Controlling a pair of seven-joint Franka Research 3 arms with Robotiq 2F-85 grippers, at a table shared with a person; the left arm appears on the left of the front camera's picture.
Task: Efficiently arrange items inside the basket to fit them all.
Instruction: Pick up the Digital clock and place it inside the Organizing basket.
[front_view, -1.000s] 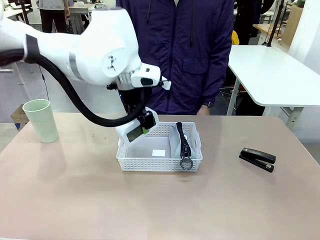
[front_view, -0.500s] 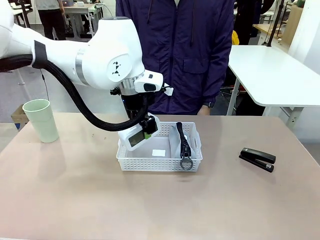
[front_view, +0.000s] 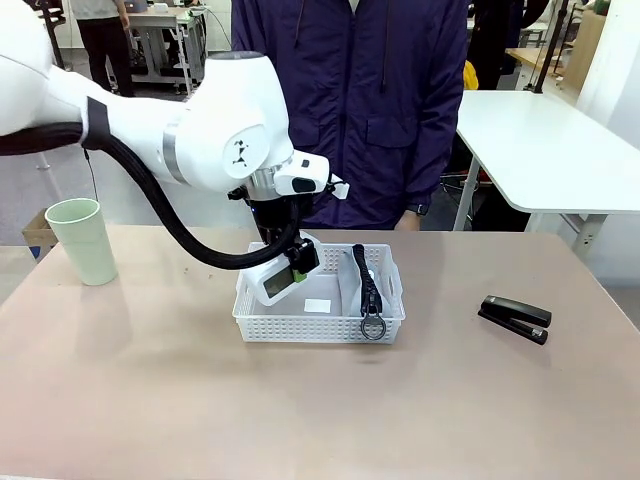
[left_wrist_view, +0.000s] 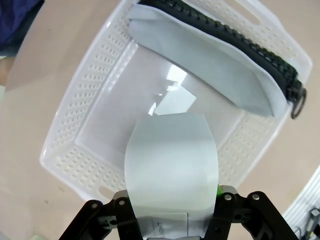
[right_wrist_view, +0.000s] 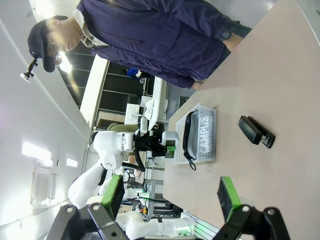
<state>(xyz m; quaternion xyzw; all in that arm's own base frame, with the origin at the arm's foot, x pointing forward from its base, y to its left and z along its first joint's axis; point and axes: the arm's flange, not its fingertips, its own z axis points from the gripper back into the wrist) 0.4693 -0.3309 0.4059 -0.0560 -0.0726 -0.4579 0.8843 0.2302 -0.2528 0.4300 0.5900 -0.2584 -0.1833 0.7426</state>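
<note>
Left tool (front_view: 293, 262) closed partway on the white rounded box (front_view: 272, 281), holding it tilted above the 9 o'clock half of the basket (front_view: 320, 326); contact with the basket floor cannot be told. Right tool (right_wrist_view: 171, 195) fully spread, empty. Grey pouch (front_view: 362, 285) stands on edge along the basket's 3 o'clock side, its ring hanging over the near rim. Stapler (front_view: 514, 318) lies on the tabletop (front_view: 300, 410) at 3 o'clock from the basket, well apart. Cup (front_view: 83, 240) upright at 10 o'clock.

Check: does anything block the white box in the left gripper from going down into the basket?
Nothing visible does. The white rounded box, held by the left gripper, hangs over bare floor of the basket; the grey pouch stands at its right side, apart from the box.
</note>
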